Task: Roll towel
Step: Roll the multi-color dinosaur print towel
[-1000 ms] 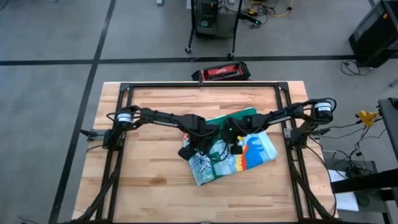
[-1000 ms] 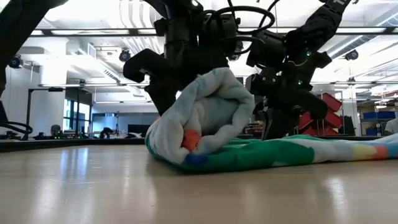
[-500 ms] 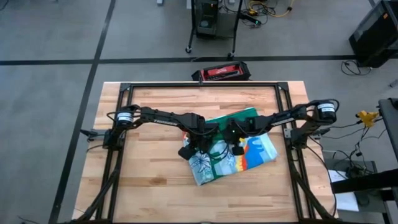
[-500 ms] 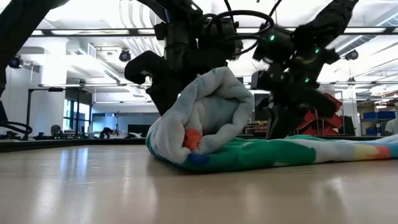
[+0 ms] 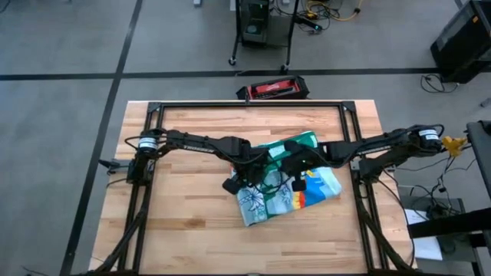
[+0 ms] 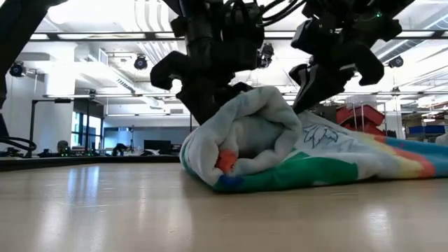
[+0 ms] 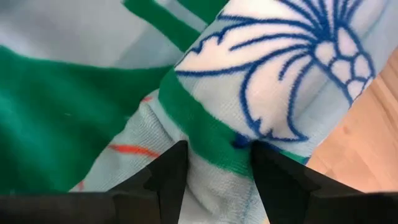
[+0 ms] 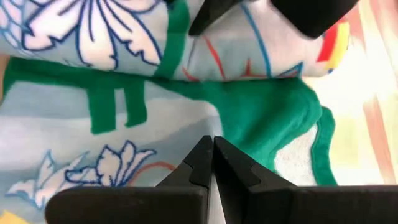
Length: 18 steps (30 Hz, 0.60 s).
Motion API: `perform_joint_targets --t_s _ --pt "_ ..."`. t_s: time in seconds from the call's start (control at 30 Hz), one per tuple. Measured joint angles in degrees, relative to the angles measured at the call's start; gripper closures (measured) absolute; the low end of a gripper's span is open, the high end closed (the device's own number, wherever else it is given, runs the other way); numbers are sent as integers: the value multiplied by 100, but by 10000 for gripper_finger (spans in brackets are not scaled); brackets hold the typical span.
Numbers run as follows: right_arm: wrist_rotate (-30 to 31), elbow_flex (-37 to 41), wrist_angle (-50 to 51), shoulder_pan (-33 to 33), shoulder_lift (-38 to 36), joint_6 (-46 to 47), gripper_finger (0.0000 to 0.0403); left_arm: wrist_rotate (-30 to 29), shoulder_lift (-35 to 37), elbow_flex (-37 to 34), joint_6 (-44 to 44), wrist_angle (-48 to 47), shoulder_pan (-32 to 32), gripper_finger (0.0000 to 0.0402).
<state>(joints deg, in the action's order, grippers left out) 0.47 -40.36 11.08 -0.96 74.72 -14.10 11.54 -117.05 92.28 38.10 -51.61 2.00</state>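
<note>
The towel point(image 5: 285, 188) lies half rolled on the wooden worktop point(image 5: 192, 238). The left gripper point(image 7: 214, 163) has its jaws pinching the roll; the right gripper point(image 8: 211, 163) has its jaws closed, holding up the towel.

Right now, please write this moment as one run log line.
task: roll towel | state: partly rolled | left end effector: gripping roll | right end effector: shut, holding up towel

A pale wooden table point(image 5: 192, 222) stands on a grey floor point(image 5: 61, 46) crossed by dark lines, with a red and black case point(image 5: 271, 90) just beyond its far edge and a wheeled cart point(image 5: 261, 31) farther off. At table height the room behind shows long bright ceiling lights point(image 6: 91, 36), white ducts, bright windows point(image 6: 87, 126) (on the left) and red bins point(image 6: 357, 115) on the right.
</note>
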Motion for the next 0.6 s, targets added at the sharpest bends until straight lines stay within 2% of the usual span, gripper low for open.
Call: perform_joint_targets --t_s 0.17,0.4,0.6 --pt "200 166 210 -182 295 107 402 39 6 -318 -67 290 0 243" --pt "244 365 -155 -243 1251 117 398 100 31 -543 -233 513 0 243" --pt "306 115 -141 -246 1546 218 339 108 28 -530 -261 570 0 243"
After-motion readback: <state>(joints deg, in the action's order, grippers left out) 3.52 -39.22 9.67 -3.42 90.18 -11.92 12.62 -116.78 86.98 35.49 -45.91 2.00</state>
